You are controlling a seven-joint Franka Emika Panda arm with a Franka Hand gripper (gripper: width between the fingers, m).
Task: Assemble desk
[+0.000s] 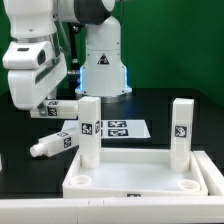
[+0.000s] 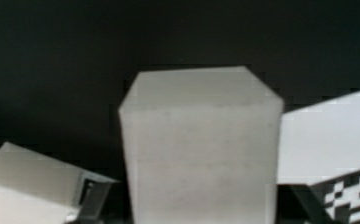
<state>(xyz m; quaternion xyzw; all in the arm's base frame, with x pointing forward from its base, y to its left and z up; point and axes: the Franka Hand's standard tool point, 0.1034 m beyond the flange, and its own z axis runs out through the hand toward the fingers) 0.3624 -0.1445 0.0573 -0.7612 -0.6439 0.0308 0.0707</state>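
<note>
The white rimmed tabletop panel (image 1: 140, 172) lies at the front. One blocky leg (image 1: 90, 128) stands upright in its back corner at the exterior view's left. Another leg (image 1: 180, 130) stands in the back corner at the exterior view's right. A third leg (image 1: 55, 145) lies loose on the black table left of the panel. My gripper (image 1: 46, 103) is above that loose leg, shut on a fourth leg (image 1: 68, 107) and holding it roughly level off the table. In the wrist view this leg (image 2: 195, 130) fills the middle, between the dark fingers of my gripper (image 2: 198, 215).
The marker board (image 1: 118, 128) lies flat behind the panel, between the two upright legs. The robot's white base (image 1: 100, 60) stands at the back. In the wrist view, blurred white parts (image 2: 328, 130) show on either side of the held leg.
</note>
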